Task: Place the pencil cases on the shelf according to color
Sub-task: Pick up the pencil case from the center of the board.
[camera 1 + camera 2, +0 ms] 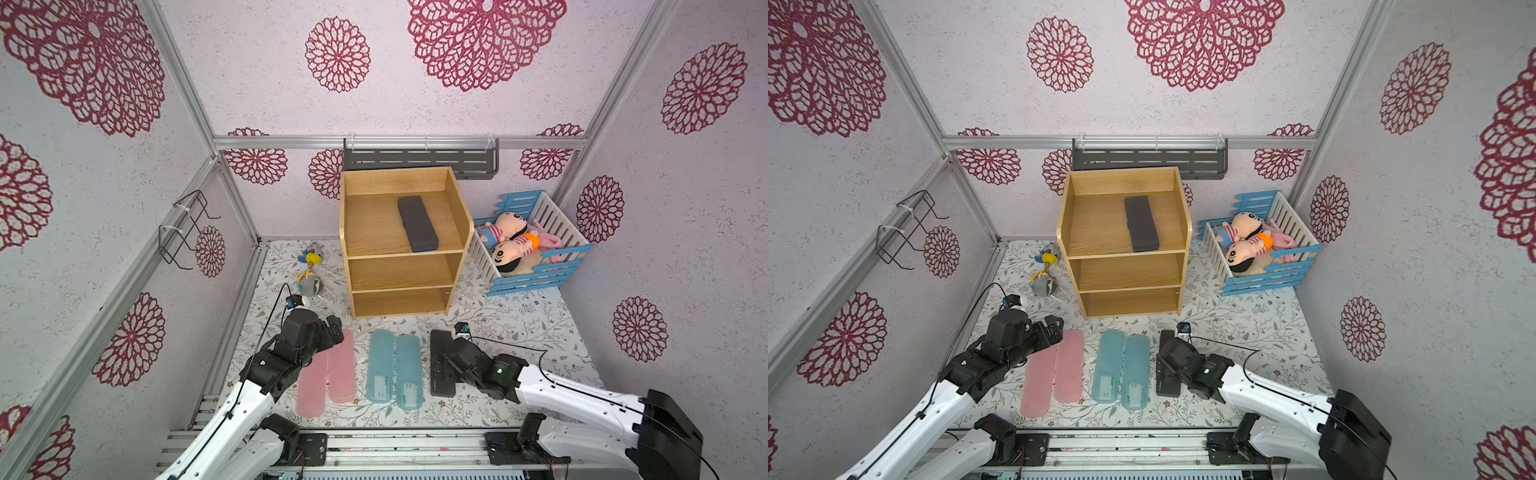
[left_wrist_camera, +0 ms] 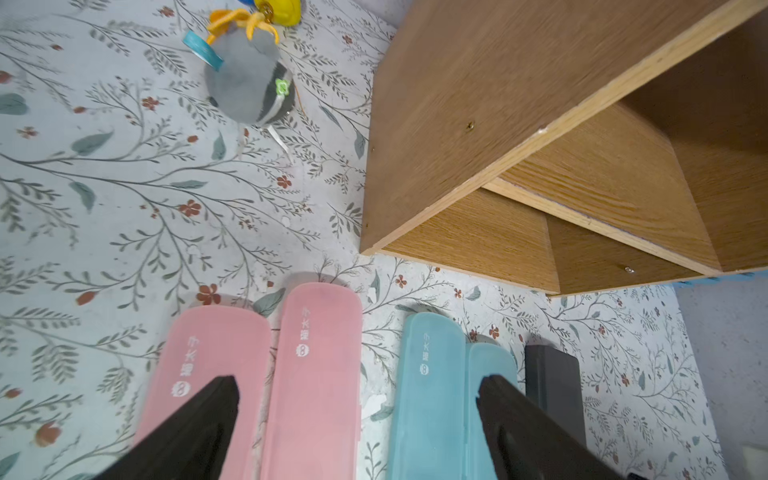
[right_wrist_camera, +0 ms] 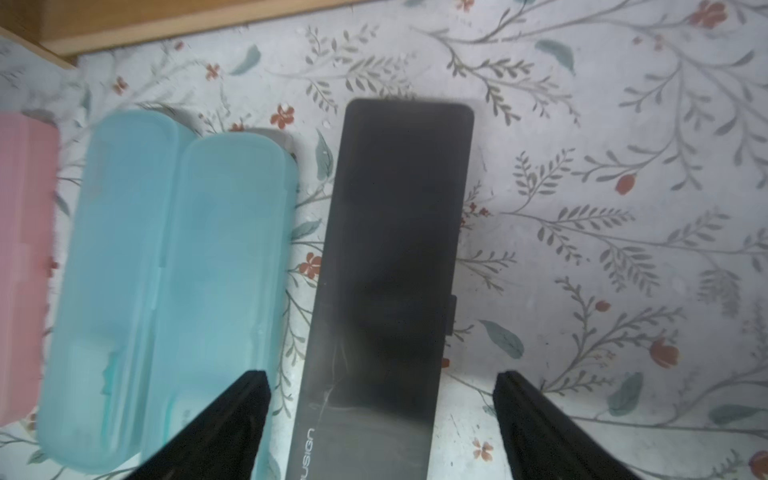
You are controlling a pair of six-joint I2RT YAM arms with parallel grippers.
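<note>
The light-wood shelf point(image 1: 403, 272) stands at the back of the table, with one black pencil case point(image 1: 417, 224) lying on its top level. In front of it lie two pink cases point(image 1: 341, 365) point(image 2: 316, 374), two teal cases point(image 1: 380, 365) point(image 3: 224, 270) and a second black case point(image 3: 395, 249) side by side on the table. My left gripper point(image 2: 359, 382) is open, hovering over the far ends of the pink cases point(image 1: 332, 332) and holding nothing. My right gripper point(image 3: 382, 376) is open above the black case on the table point(image 1: 441, 384), one finger on each side and neither touching it.
A dark grey slotted rack point(image 1: 419, 160) hangs on the back wall behind the shelf. A blue-and-white crib point(image 1: 536, 276) with dolls stands right of the shelf. A small plush toy point(image 1: 308, 274) lies left of the shelf, and a wire holder point(image 1: 187, 228) hangs on the left wall.
</note>
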